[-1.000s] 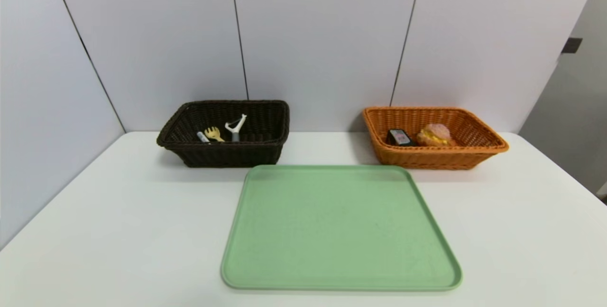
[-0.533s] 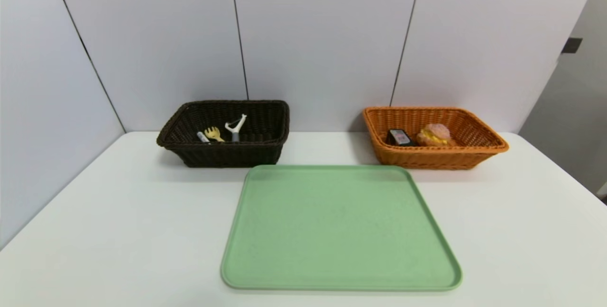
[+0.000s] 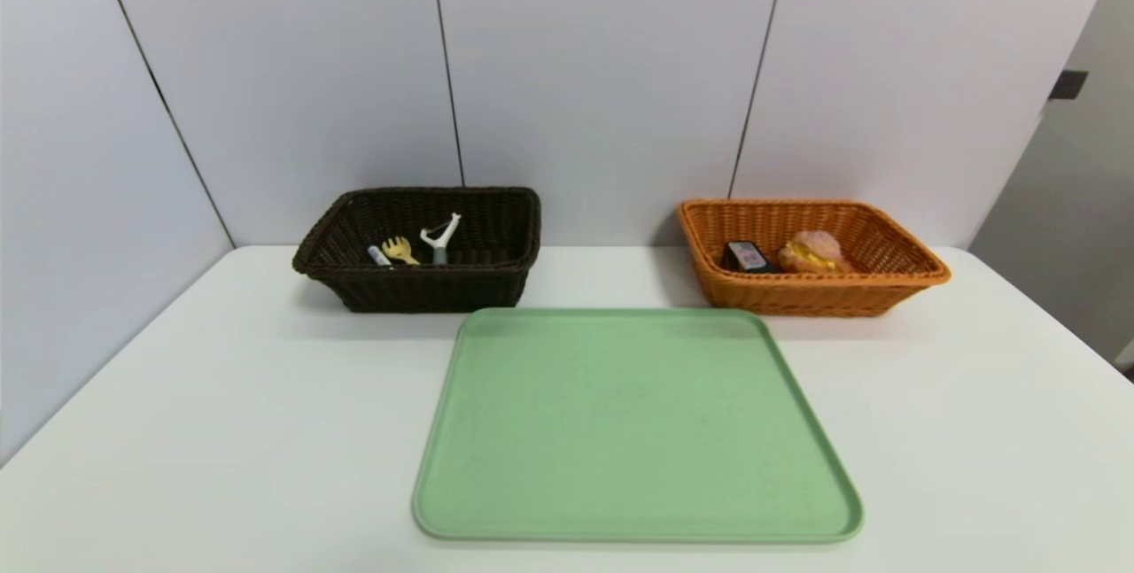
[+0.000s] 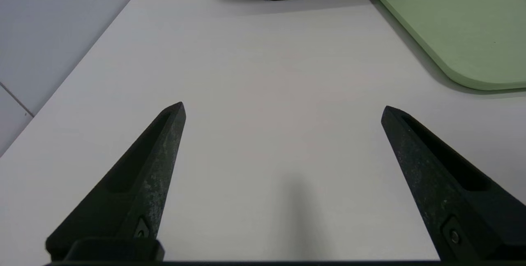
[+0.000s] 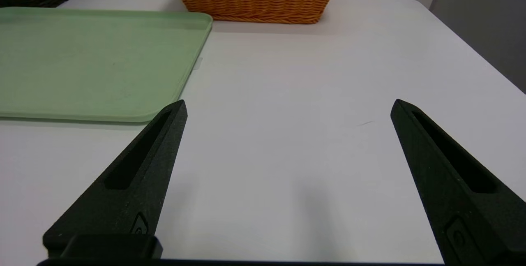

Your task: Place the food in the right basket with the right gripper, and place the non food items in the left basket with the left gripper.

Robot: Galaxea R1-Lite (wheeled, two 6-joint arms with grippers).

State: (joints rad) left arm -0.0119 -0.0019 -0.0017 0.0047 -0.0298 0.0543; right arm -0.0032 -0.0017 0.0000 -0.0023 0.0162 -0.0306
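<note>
Food, the bun (image 3: 811, 252) and box (image 3: 746, 256), lies in the orange basket (image 3: 815, 280), and tools in the dark basket (image 3: 416, 272), so we should keep both grippers' jaws, open and empty, calmly away.

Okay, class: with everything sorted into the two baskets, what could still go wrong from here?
The peeler leans up inside the dark basket, so a bump might tip it over. The bun sits right beside the black box; reaching in again could squash it. Either basket might get knocked if an arm swings forward.
</note>
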